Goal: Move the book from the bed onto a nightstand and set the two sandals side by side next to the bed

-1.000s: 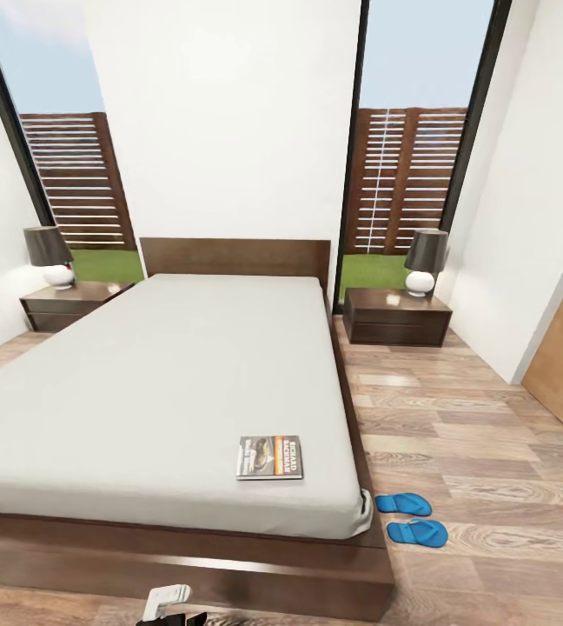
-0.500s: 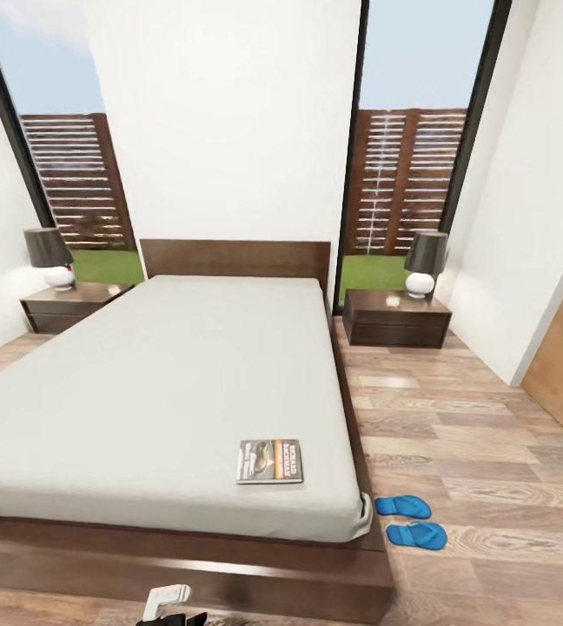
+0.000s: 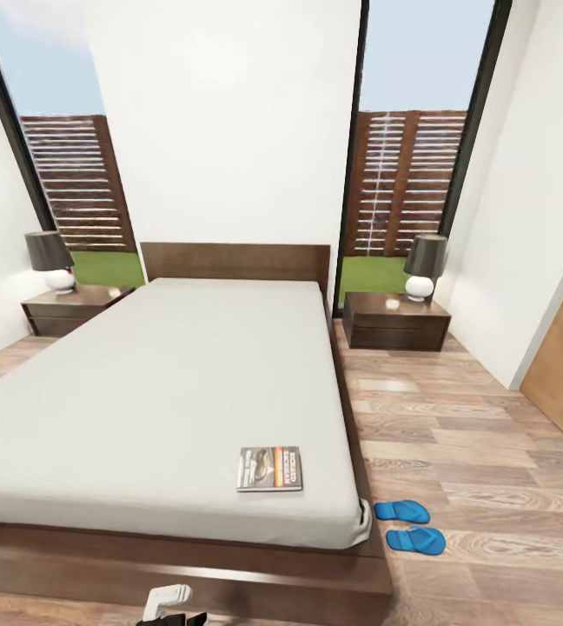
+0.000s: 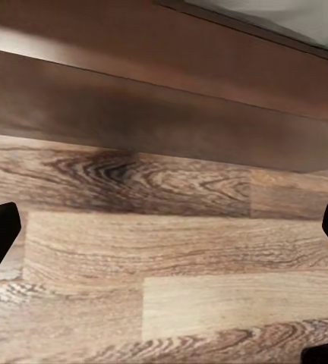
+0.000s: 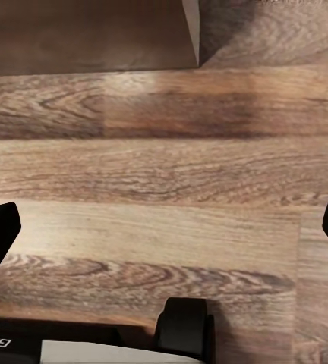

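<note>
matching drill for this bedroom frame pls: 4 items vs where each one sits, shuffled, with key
Things:
1. book
2. sandals
3. right lamp
4. headboard

Places:
A. on the wood floor beside the bed's near right corner
B. against the white wall between the two windows
C. flat on the mattress near the foot of the bed
D. on top of the right nightstand

Pairs: 1-C, 2-A, 3-D, 4-B
</note>
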`<state>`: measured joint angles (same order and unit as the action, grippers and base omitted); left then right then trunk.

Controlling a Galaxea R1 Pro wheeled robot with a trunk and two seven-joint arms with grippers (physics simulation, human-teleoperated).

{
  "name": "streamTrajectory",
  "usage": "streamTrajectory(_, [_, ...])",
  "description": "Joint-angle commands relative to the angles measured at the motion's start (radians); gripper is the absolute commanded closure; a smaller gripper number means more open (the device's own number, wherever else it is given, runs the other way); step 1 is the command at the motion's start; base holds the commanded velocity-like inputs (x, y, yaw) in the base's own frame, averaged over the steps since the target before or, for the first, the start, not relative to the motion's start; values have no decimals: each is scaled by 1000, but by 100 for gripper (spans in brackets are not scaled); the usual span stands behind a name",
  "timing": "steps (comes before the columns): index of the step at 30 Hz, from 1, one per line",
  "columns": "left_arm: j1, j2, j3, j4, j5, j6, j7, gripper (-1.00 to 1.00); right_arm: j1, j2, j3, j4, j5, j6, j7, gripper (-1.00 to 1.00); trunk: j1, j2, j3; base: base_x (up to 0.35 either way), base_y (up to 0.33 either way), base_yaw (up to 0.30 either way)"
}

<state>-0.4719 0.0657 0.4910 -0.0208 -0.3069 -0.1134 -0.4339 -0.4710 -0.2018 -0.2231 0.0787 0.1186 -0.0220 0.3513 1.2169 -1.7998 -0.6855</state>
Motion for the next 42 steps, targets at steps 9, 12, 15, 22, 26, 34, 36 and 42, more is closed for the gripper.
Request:
streamTrajectory(9, [-1, 0, 8, 1, -11, -5, -2, -100, -1, -1, -9, 3, 10, -2, 2, -100, -35, 63, 27, 0, 0, 0])
streamTrajectory(12, [-1, 0, 8, 1, -11, -5, -2, -100, -1, -1, -9, 3, 10, -2, 2, -100, -46, 84, 37, 0, 0, 0])
streamTrajectory(15, [-1, 0, 8, 1, -11, -5, -2, -100, -1, -1, -9, 3, 10, -2, 2, -100, -58, 105, 46, 0, 0, 0])
streamTrajectory(22, [-1, 0, 8, 1, -11, -5, -2, -100, -1, -1, -9, 3, 11, -2, 2, -100, -85, 154, 68, 0, 0, 0])
streamTrajectory(26, [-1, 0, 8, 1, -11, -5, -2, -100, -1, -1, -9, 3, 12, -2, 2, -100, -100, 182, 81, 0, 0, 0])
streamTrajectory(34, [-1, 0, 8, 1, -11, -5, -2, -100, -1, -1, -9, 3, 12, -2, 2, -100, -131, 238, 106, 0, 0, 0])
streamTrajectory(36, [-1, 0, 8, 1, -11, -5, -2, -100, -1, -1, -9, 3, 12, -2, 2, -100, -138, 252, 112, 0, 0, 0])
streamTrajectory(42, [-1, 0, 8, 1, -11, -5, -2, -100, -1, -1, -9, 3, 12, -2, 2, -100, -161, 294, 131, 0, 0, 0])
